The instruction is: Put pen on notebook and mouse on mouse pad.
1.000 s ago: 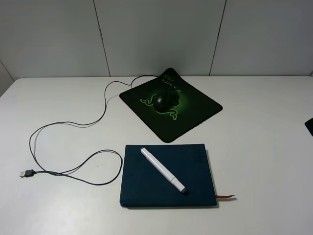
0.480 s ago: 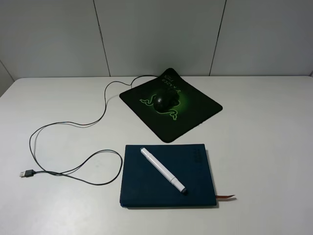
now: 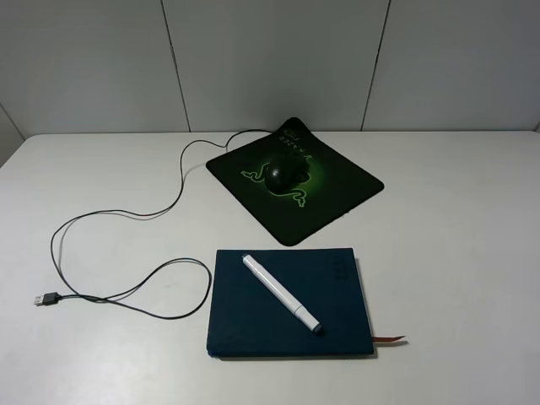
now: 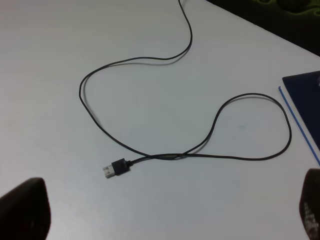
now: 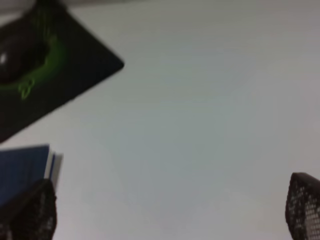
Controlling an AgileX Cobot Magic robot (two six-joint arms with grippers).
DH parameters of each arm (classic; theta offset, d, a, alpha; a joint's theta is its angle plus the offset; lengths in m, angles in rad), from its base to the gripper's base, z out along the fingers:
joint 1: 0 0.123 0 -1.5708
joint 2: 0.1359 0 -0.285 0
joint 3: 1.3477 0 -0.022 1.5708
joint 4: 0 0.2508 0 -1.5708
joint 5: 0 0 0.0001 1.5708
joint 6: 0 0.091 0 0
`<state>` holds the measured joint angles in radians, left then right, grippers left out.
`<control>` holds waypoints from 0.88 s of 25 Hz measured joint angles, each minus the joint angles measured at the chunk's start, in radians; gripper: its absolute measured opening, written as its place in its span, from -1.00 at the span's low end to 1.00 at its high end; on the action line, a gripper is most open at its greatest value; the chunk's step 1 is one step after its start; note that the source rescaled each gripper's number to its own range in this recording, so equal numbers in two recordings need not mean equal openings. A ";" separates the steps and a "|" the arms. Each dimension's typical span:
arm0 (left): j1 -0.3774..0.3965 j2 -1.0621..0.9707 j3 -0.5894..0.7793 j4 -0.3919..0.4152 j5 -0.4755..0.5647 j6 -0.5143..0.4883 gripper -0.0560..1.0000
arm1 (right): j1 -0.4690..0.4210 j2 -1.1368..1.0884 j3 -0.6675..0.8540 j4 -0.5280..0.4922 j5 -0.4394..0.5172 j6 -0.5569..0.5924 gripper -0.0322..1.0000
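The white pen (image 3: pixel 282 293) lies diagonally on the dark blue notebook (image 3: pixel 253 325) near the table's front. The black mouse (image 3: pixel 279 173) sits on the black mouse pad (image 3: pixel 337 190) with its green logo, farther back. Its thin cable (image 3: pixel 110 215) loops leftward to a USB plug (image 3: pixel 45 299). Neither gripper shows in the exterior high view. In the left wrist view my left gripper (image 4: pixel 165 212) is open above the cable loop (image 4: pixel 250 127) and USB plug (image 4: pixel 115 168), with a notebook corner (image 4: pixel 305 95) beside it. My right gripper (image 5: pixel 170 210) is open over bare table, near the mouse pad (image 5: pixel 75 70) and notebook edge (image 5: pixel 22 167).
The white table (image 3: pixel 456 253) runs back to a grey panelled wall (image 3: pixel 270 59). A brown ribbon bookmark (image 3: pixel 390 340) pokes out of the notebook's front right corner.
A dark part of the right arm at the right edge of the exterior high view has withdrawn out of sight. The objects have not moved.
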<state>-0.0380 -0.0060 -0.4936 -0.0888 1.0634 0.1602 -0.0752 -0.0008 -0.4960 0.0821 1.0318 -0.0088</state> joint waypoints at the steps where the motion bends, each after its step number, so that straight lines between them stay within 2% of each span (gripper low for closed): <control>1: 0.000 0.000 0.000 0.000 0.000 0.000 1.00 | -0.006 -0.003 0.000 0.000 -0.001 0.000 1.00; 22: 0.000 0.000 0.000 0.001 0.000 0.000 1.00 | -0.007 -0.005 0.003 -0.043 -0.003 0.042 1.00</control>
<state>-0.0380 -0.0060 -0.4936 -0.0880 1.0634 0.1602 -0.0818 -0.0063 -0.4929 0.0391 1.0284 0.0328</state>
